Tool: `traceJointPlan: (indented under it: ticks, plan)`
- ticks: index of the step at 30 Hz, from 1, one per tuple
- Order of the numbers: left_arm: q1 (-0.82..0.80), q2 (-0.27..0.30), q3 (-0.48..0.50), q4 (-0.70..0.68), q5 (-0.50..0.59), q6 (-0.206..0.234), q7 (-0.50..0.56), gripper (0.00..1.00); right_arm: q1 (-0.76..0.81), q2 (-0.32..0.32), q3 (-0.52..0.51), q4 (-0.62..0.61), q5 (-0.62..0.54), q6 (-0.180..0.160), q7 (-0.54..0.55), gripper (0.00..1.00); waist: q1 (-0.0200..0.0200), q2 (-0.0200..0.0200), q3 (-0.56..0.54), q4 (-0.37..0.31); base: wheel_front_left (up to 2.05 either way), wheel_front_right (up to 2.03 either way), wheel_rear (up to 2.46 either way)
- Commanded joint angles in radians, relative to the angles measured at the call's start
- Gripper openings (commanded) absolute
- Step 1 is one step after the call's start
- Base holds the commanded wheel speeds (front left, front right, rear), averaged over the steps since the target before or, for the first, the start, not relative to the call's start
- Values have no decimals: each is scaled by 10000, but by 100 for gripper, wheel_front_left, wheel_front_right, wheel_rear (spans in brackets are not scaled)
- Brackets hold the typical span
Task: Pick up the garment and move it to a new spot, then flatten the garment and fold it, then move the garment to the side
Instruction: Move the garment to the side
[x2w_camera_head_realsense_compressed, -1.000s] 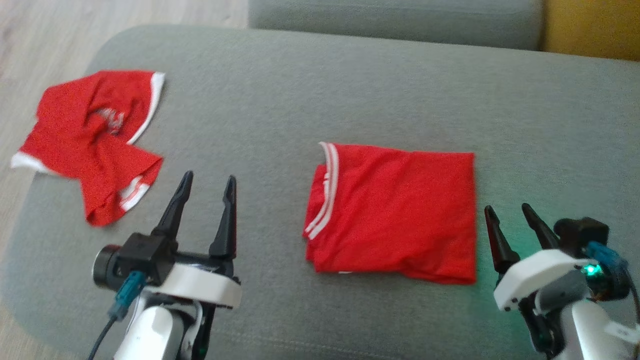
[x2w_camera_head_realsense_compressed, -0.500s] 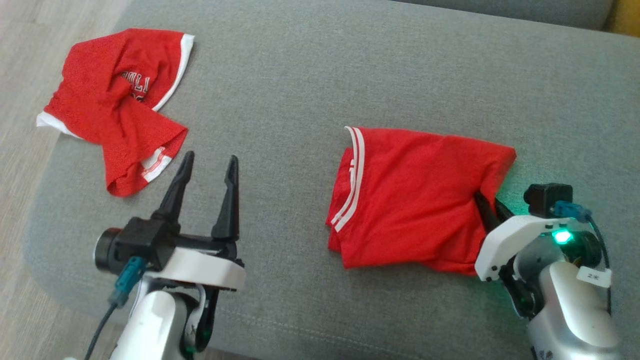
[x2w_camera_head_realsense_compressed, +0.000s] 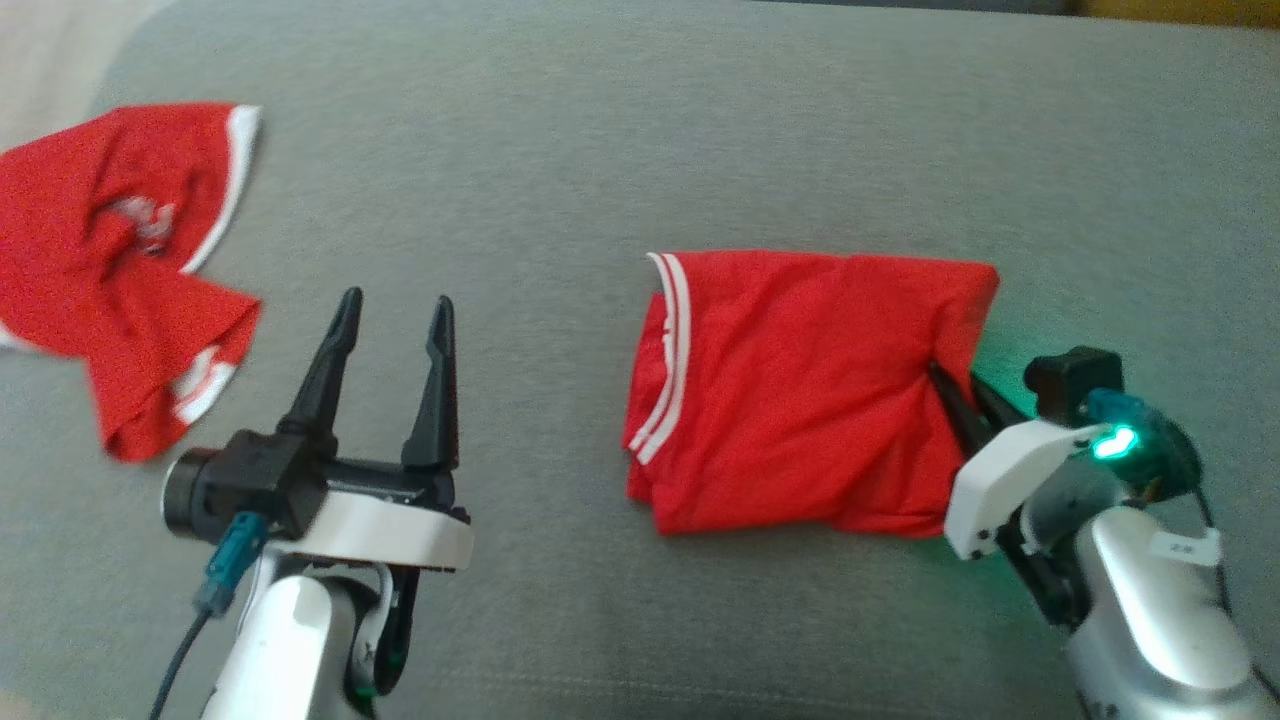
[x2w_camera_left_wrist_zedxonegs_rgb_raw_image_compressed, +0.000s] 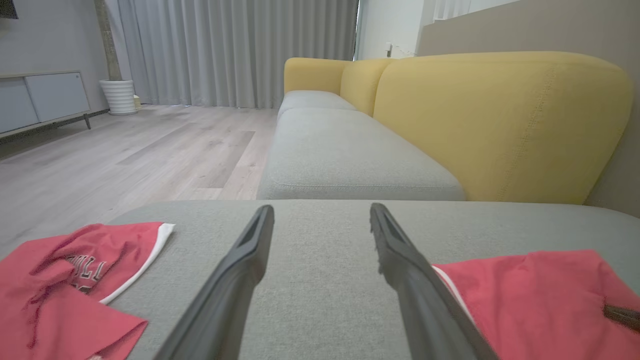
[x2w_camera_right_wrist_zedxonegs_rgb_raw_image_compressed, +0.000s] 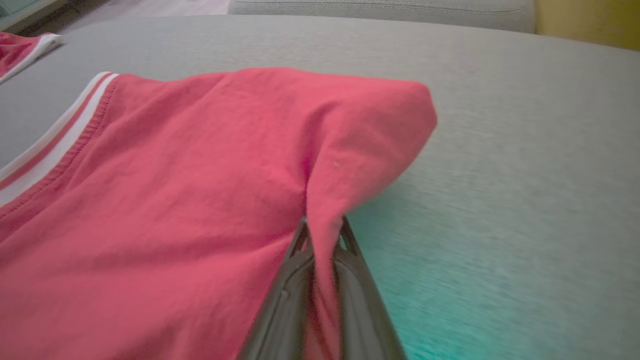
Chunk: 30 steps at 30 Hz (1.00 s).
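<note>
The folded red garment (x2w_camera_head_realsense_compressed: 800, 390) with white stripes on its left edge lies on the grey cushion (x2w_camera_head_realsense_compressed: 560, 180), right of centre. My right gripper (x2w_camera_head_realsense_compressed: 955, 385) is shut on a fold of the garment's right edge, and the cloth bunches up between the fingers. In the right wrist view the garment (x2w_camera_right_wrist_zedxonegs_rgb_raw_image_compressed: 175, 190) rises into a pinched ridge at that gripper (x2w_camera_right_wrist_zedxonegs_rgb_raw_image_compressed: 322, 225). My left gripper (x2w_camera_head_realsense_compressed: 395, 300) hovers open over bare cushion left of the garment, holding nothing. In the left wrist view this gripper (x2w_camera_left_wrist_zedxonegs_rgb_raw_image_compressed: 320, 210) points along the cushion, with the garment (x2w_camera_left_wrist_zedxonegs_rgb_raw_image_compressed: 525, 300) at lower right.
A second, crumpled red garment (x2w_camera_head_realsense_compressed: 110, 280) with white trim lies at the cushion's left end, near its edge. Beyond the cushion stand another grey seat (x2w_camera_left_wrist_zedxonegs_rgb_raw_image_compressed: 345, 155) and a yellow sofa back (x2w_camera_left_wrist_zedxonegs_rgb_raw_image_compressed: 500, 125). Wooden floor (x2w_camera_left_wrist_zedxonegs_rgb_raw_image_compressed: 100, 160) lies to the left.
My right gripper moved onto the garment's right edge and shut on it, puckering the cloth. The left gripper stayed open. The camera has shifted.
</note>
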Motion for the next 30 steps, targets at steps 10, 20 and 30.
traceJointPlan:
  ticks: [10,20,30]
  plan:
    - [-473,118,467,-625,213,-236,-118,100,-937,-1504,160,-865,27,-9,182,0,-1,0,606,-2567,0,0,0]
    - [-1432,204,160,-653,504,-601,-118,100,-2631,-3315,-988,-532,-173,-9,514,0,-1,0,1827,-3383,0,0,0]
    - [-2134,220,21,-616,616,-853,-118,100,-4005,-3949,-2139,681,-564,-9,701,0,-1,0,2784,-3100,0,0,0]
